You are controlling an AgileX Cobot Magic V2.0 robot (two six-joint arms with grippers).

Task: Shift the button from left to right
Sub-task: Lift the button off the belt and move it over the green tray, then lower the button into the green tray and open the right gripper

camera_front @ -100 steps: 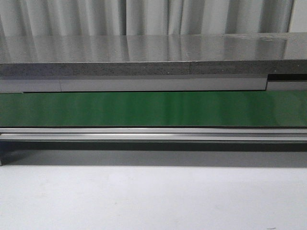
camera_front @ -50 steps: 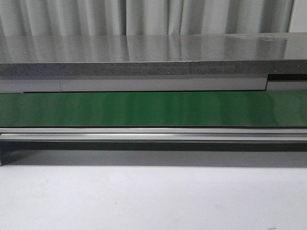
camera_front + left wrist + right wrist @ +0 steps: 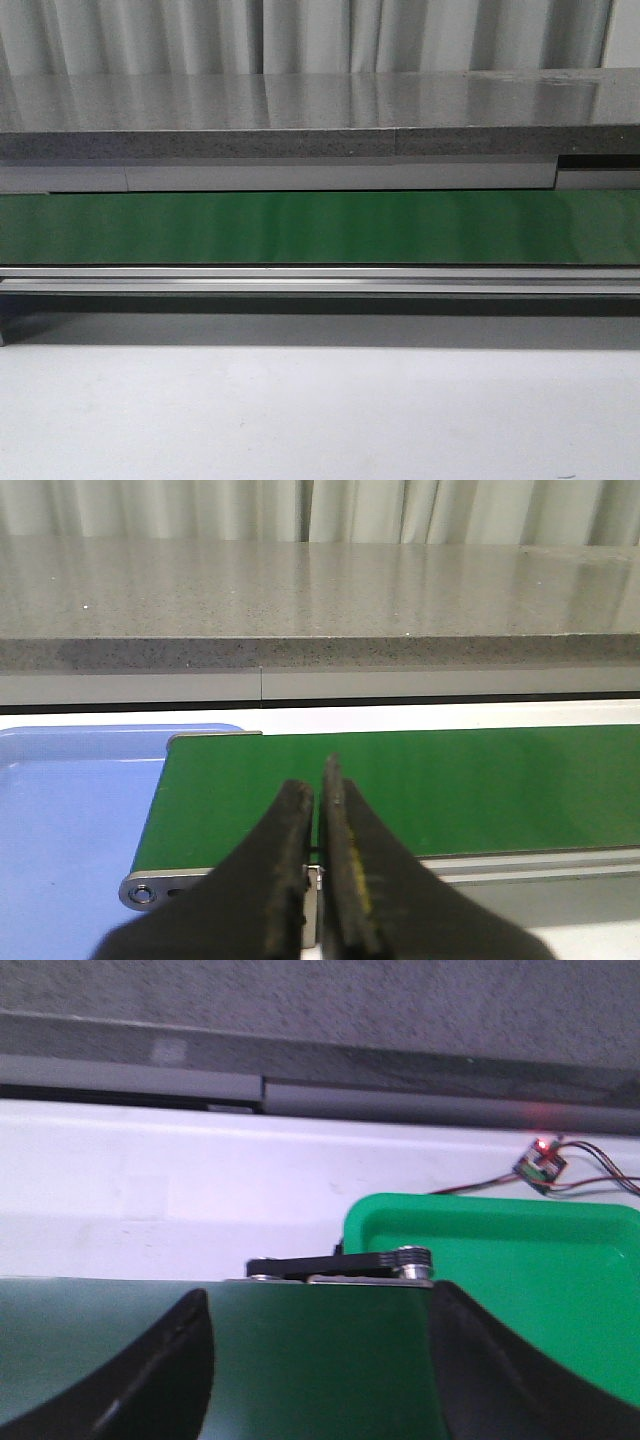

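Note:
The button is out of view in every frame. My left gripper (image 3: 318, 785) is shut and empty, its black fingers together just in front of the left end of the green conveyor belt (image 3: 420, 780). My right gripper (image 3: 320, 1305) is open and empty, its fingers spread wide over the belt's right end (image 3: 310, 1360). Neither gripper shows in the front view, where only the bare belt (image 3: 320, 228) runs across.
A blue tray (image 3: 70, 820) lies beside the belt's left end. A green tray (image 3: 520, 1280) lies beyond the belt's right end, with a small circuit board and wires (image 3: 542, 1165) behind it. A grey stone counter (image 3: 300, 115) runs behind the belt. The white tabletop (image 3: 320, 410) lies in front.

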